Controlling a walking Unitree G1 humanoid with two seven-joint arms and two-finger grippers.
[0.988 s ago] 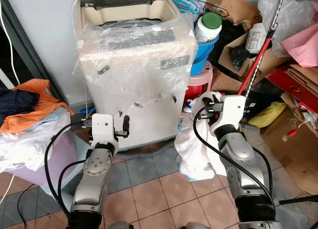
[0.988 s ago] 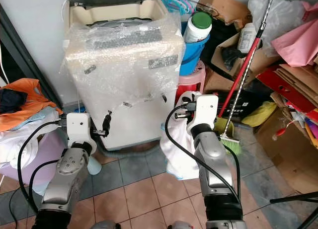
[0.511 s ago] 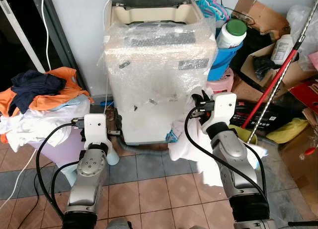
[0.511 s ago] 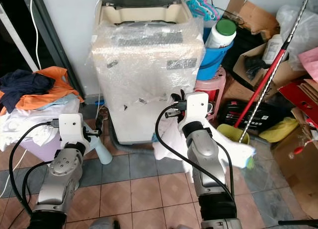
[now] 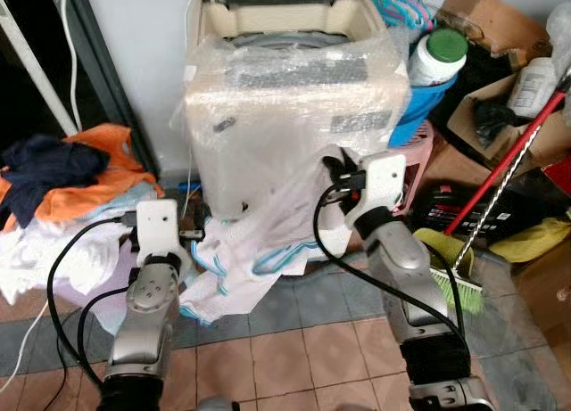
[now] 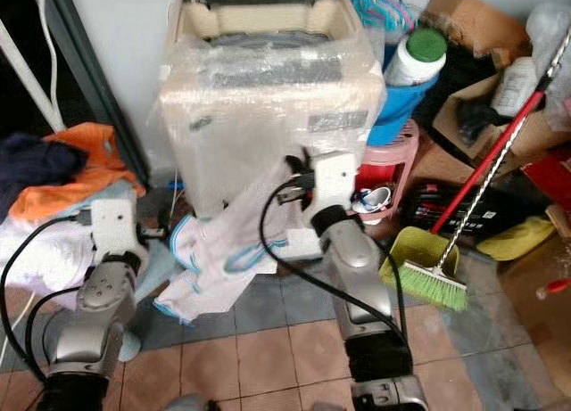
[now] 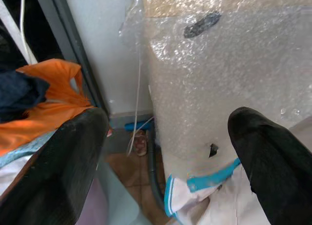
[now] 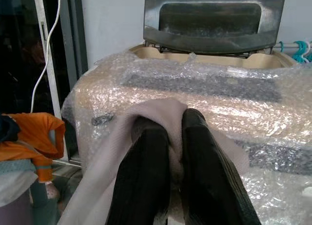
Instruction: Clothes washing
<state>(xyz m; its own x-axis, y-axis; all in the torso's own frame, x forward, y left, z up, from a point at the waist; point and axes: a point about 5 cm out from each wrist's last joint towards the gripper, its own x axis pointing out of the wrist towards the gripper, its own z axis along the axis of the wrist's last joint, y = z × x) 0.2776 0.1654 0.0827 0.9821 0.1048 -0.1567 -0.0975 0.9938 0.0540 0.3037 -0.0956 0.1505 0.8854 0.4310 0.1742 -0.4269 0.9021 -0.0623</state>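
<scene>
right end effector (image 8: pixel 168 137) pinches white garment (image 5: pixel 245 259) (blue-trimmed) | before washing machine (image 5: pixel 294 99)

The white cloth garment with turquoise trim (image 5: pixel 241 259) is showing pale against the cream washing machine wrapped in clear bubble film (image 5: pixel 294 99). The heap of orange and navy clothes (image 5: pixel 62 175) is contrasting with the red-handled broom with green bristles (image 6: pixel 437 282). The tiled floor (image 5: pixel 294 357) is showing pink and grey squares.

Washer (image 5: pixel 294 117) blocks twelve o'clock; broom (image 5: pixel 500 193) crowds two; laundry pile (image 5: pixel 53 188) at ten; tiles (image 5: pixel 294 340) at six free.
</scene>
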